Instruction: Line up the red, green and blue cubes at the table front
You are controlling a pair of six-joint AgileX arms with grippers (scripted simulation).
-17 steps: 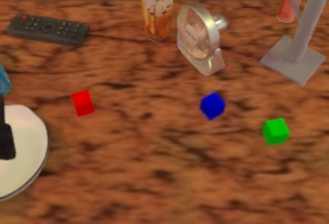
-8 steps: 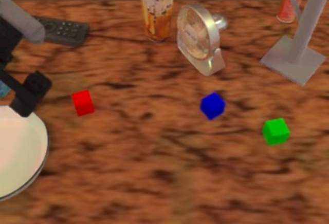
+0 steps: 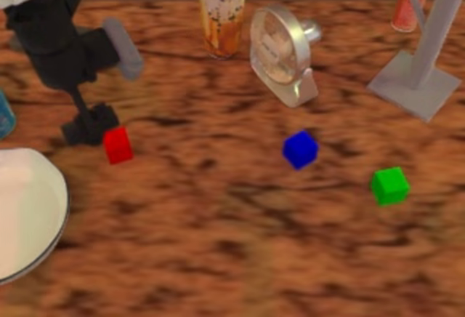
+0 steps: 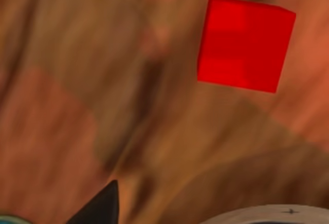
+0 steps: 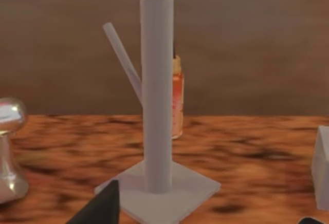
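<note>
Left tool [image 3: 91, 124] raised above the bench's [image 3: 218, 259] left side, near the red cube [image 3: 117, 145], on its left. Can't tell how wide its fingers stand. Red cube [image 4: 244, 44] flat on the wood, close under the left wrist camera, white plate [image 3: 29, 211] nearby. Blue cube [image 3: 300, 149] near the middle, below the small fan [image 3: 280, 55]; green cube [image 3: 389, 185] further right. All three well apart. Right tool out of sight in the top view, facing the grey stand [image 5: 157, 131].
</note>
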